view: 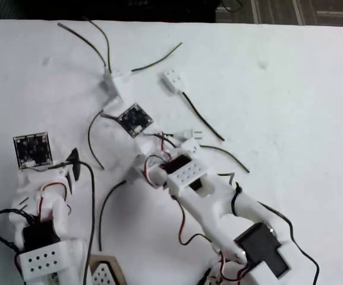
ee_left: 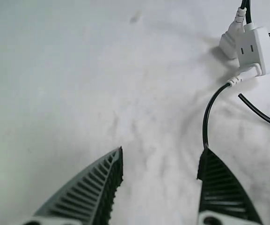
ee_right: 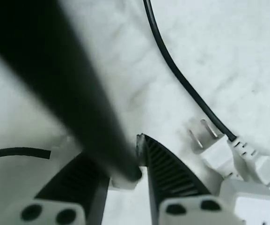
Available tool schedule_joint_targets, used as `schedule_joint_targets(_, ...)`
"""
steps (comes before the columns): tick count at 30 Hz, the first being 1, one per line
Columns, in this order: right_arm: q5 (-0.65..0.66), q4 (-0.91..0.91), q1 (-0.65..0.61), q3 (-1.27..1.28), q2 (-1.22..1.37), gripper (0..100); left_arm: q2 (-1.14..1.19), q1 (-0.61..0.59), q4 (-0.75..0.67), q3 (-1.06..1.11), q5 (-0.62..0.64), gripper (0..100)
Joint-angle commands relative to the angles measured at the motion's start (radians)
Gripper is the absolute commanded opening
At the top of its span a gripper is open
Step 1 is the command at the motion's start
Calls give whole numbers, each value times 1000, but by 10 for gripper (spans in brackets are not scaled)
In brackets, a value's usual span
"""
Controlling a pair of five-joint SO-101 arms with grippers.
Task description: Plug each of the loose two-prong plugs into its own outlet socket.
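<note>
1. Left gripper [ee_left: 163,151]: open. Its two ribbed fingers are spread wide, with bare table [ee_left: 78,70] between them and nothing in its grasp. It hangs low over the near left part of the table.
2. Right gripper [ee_right: 118,161]: the jaws are drawn close together on a black cable [ee_right: 78,93], at the point where the cable meets a small white end piece [ee_right: 121,182]. Whether that piece is a plug body cannot be told.
3. Loose two-prong plug [ee_right: 216,157]: it lies flat on the table just beside the right gripper. Its prongs are bare and point away from its own black lead. It is not seated in a socket.
4. Outlet block [ee_left: 255,47]: white, lying on the table ahead of the left gripper and well apart from it. One pair of slots faces up and is unoccupied. A white plug [ee_left: 230,40] sits against one end of the block, and a black lead leaves the other end.
5. Second socket block [view: 173,80]: white, lying toward the far middle of the table, to the right of the outlet block. A black lead trails from it across the table.
</note>
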Motion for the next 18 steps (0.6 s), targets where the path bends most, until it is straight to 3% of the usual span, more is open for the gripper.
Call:
schedule_joint_targets(1,5,76,4,-11,-67,121,-13,-1,-11,-6,-2,264)
schedule_joint_targets(4,5,120,4,-11,-148,157,-13,-1,-11,-6,-2,264)
schedule_joint_targets(14,5,145,4,0,-223,142,-13,-1,-11,-6,-2,264)
schedule_joint_targets(18,12,137,5,29,-223,58,-13,-1,-11,-5,-2,264)
